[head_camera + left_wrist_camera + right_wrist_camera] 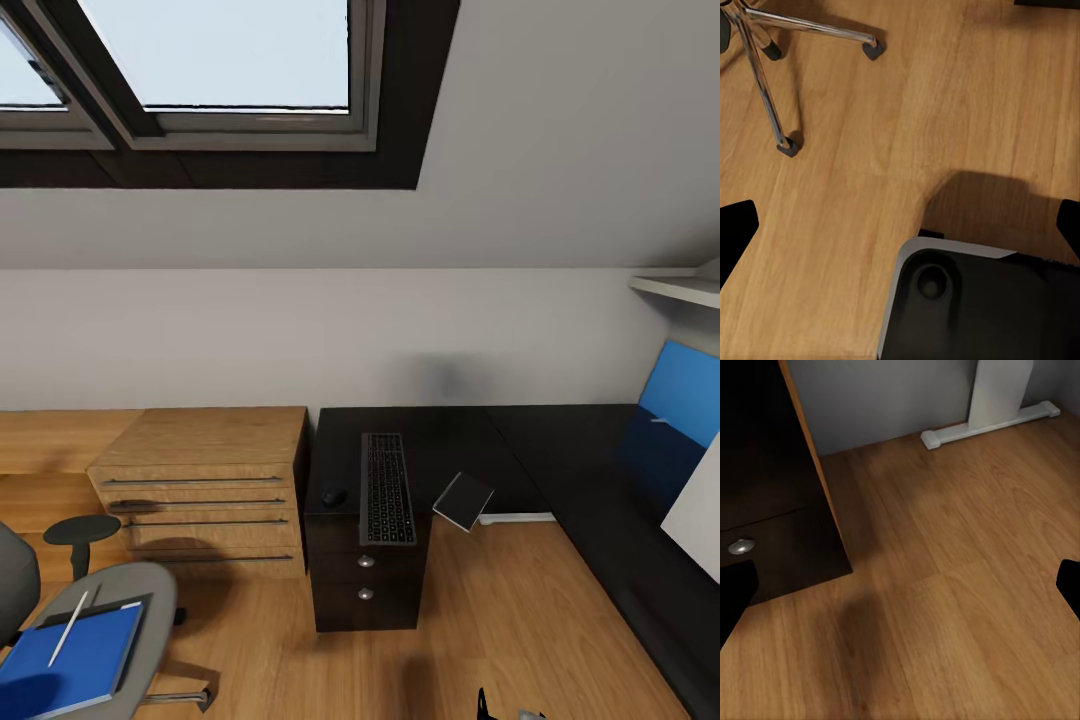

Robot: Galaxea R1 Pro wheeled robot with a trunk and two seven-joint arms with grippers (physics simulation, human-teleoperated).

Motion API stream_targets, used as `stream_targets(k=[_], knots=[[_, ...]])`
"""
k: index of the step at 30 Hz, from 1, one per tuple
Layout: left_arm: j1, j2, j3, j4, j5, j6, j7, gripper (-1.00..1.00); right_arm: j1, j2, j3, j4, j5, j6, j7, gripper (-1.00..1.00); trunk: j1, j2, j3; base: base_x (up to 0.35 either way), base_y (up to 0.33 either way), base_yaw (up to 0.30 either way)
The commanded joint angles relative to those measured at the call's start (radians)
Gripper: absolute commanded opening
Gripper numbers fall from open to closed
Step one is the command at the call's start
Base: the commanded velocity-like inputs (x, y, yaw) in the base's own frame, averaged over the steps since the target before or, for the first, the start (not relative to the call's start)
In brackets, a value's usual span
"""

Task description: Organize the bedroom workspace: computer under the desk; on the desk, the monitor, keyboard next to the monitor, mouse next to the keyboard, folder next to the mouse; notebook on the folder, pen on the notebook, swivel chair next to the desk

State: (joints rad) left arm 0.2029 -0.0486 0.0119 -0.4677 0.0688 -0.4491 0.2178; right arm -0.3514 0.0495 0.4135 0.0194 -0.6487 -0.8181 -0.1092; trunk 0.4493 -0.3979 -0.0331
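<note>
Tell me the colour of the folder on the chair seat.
Bright blue: the folder, clearest in the head view.

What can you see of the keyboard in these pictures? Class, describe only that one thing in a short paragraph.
The keyboard is slim and full-size, with a dark grey frame and rows of black keys. It lies flat on the glossy black top of the desk, its long side running from the wall toward the front edge, above the black drawer unit. The small dark mouse sits close beside it, apart from it. Nothing rests on it.

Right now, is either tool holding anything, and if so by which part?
Nothing is held. In both wrist views, nothing is gripped between the spread fingertips. The folder lies on the chair seat.
</note>
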Motion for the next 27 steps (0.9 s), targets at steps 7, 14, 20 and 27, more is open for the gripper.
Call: stream_targets(k=[7, 14, 20, 27], knots=[[0.001, 0.001, 0.0, -0.002, 0.008, -0.001, -0.004, 1.0, -0.001, 0.006, 0.009, -0.007, 0.001, -0.007, -0.007, 1.0, 0.001, -0.002, -0.002, 0.0, 0.0, 0.0], [0.001, 0.001, 0.001, -0.001, 0.008, -0.002, -0.005, 1.0, -0.001, -0.001, 0.003, -0.086, 0.003, -0.032, -0.008, 1.0, 0.001, -0.002, -0.002, 0.0, 0.0, 0.0], [0.0, 0.001, 0.002, -0.001, 0.008, -0.005, -0.006, 1.0, -0.001, -0.04, 0.006, -0.104, 0.003, -0.034, -0.009, 1.0, 0.001, -0.002, -0.002, 0.0, 0.0, 0.0], [0.001, 0.002, 0.001, 0.0, 0.008, -0.01, -0.005, 1.0, -0.001, -0.06, 0.01, -0.045, 0.006, -0.037, -0.006, 1.0, 0.001, -0.002, -0.002, -0.025, -0.099, 0.118]])
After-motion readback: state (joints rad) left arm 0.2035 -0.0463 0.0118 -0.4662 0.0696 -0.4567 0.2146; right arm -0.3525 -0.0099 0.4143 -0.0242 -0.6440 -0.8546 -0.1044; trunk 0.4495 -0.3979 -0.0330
